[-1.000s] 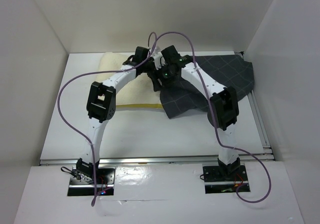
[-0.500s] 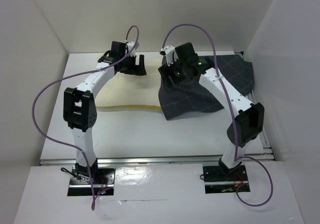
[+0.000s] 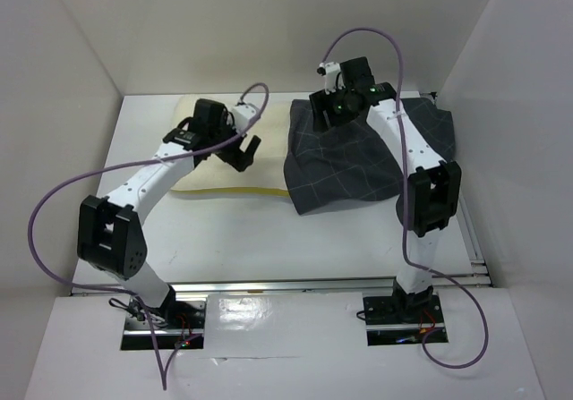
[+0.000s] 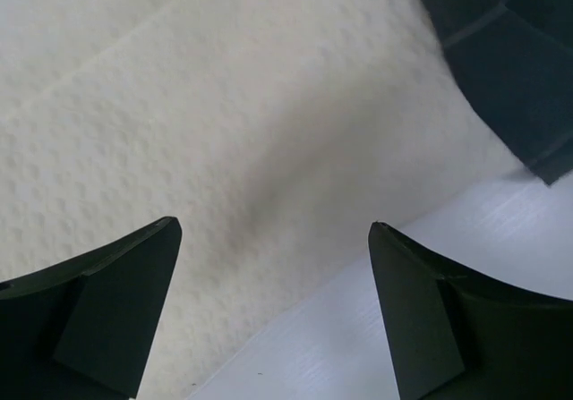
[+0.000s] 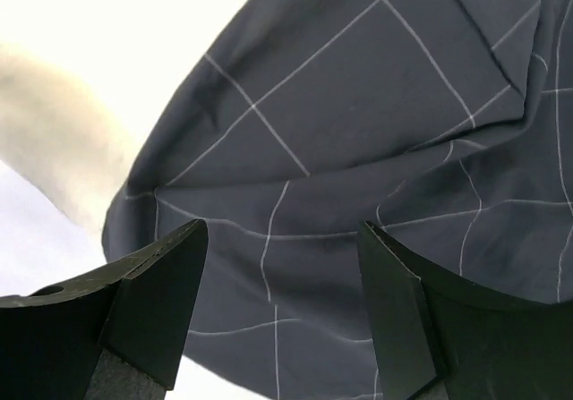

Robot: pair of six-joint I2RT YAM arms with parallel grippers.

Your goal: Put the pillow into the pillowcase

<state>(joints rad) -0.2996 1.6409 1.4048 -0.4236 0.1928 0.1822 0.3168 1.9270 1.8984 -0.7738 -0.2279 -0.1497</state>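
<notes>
The cream pillow (image 3: 208, 169) lies on the left half of the table, its yellow side band (image 3: 242, 188) facing the near edge. Its right end disappears under the dark grid-lined pillowcase (image 3: 358, 163), which is spread over the right half. My left gripper (image 3: 244, 153) hovers open over the pillow's near right part. In the left wrist view the pillow (image 4: 224, 149) fills the frame, the pillowcase (image 4: 510, 69) is at the top right, and the gripper (image 4: 273, 239) holds nothing. My right gripper (image 3: 327, 124) hangs open above the pillowcase's far left part, over bare cloth (image 5: 358, 131), gripper (image 5: 282, 234) empty.
White walls enclose the table (image 3: 269, 239) on three sides. A metal rail (image 3: 295, 284) runs along the near edge and another down the right side (image 3: 470, 230). Purple cables (image 3: 54, 212) loop off both arms.
Both grippers were close together at the pillowcase's mouth; they have moved apart. The left opened and swung left toward the near edge; the right lifted to the far edge. The pillowcase lies flatter.
</notes>
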